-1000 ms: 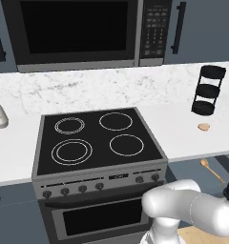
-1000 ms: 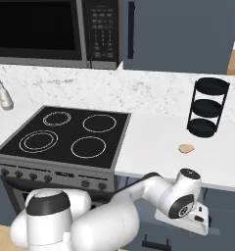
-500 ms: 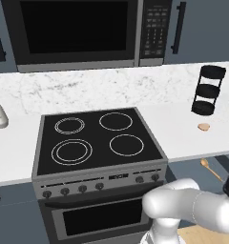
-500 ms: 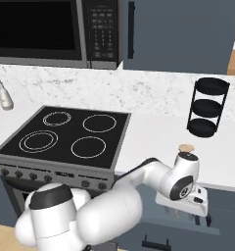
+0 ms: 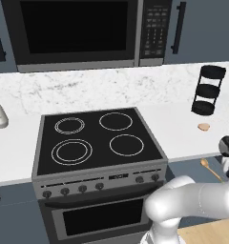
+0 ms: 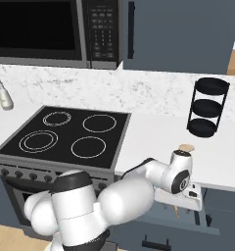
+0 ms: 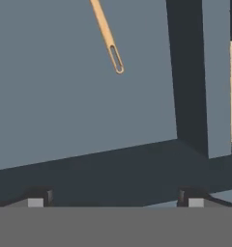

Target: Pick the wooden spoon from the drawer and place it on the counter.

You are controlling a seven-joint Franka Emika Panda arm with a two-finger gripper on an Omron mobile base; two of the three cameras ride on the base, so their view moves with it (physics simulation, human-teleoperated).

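The light-tan wooden spoon [image 7: 106,36] with its thin straight handle lies flat on the floor of the open blue-grey drawer [image 7: 65,96], its slotted handle end towards the drawer's middle. From the left base view its round bowl [image 5: 204,163] shows just below the front edge of the smooth white counter [image 5: 178,128]. The drawer holds nothing else that I can see. The two-finger gripper [image 7: 113,201] hangs above the drawer, its small dark fingertips [image 7: 36,200] spread wide apart, clasping nothing and well clear of the spoon. On the counter above the drawer rest a small round tan lump [image 5: 203,127] and a black three-tier stand [image 6: 206,108]. The black glass stove top [image 5: 97,139] sits left of the drawer.
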